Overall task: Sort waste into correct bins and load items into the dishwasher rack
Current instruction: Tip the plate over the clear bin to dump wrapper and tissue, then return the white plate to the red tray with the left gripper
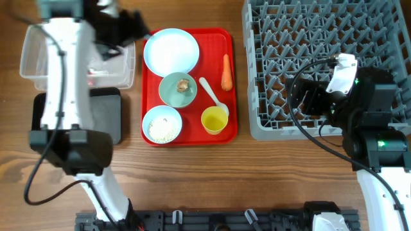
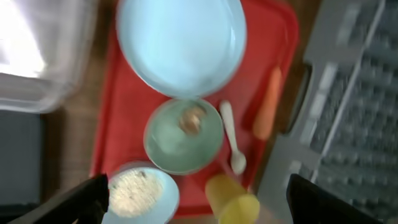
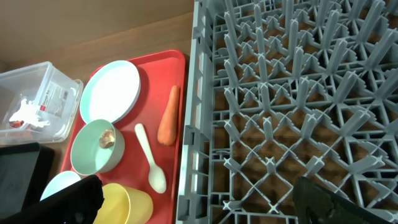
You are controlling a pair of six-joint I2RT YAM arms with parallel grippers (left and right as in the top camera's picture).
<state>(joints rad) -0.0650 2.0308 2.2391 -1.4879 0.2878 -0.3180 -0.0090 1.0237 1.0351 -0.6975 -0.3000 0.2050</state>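
Note:
On the red tray (image 1: 192, 136) lie the pale blue plate (image 1: 170, 51), a mint bowl (image 1: 178, 90) with a brownish food lump (image 1: 183, 84), a bowl of white rice (image 1: 162, 124), the yellow cup (image 1: 214, 120), the white spoon (image 1: 212, 95) and the carrot (image 1: 226, 72). The clear tub (image 1: 38, 64) holds the wrapper and tissue (image 3: 28, 112). The black tray (image 1: 109, 115) sits in front of it. My left gripper (image 1: 131, 27) is open and empty above the tub's right end; its view (image 2: 196, 208) looks down on the tray. My right gripper (image 1: 307, 96) is open and empty over the grey rack (image 1: 321, 38), near its front left corner (image 3: 199, 208).
The red tray lies between the bins and the rack, its right edge close to the rack wall (image 3: 189, 124). The left arm (image 1: 61, 77) covers part of the clear tub and the black tray. Bare wooden table (image 1: 212, 179) runs along the front.

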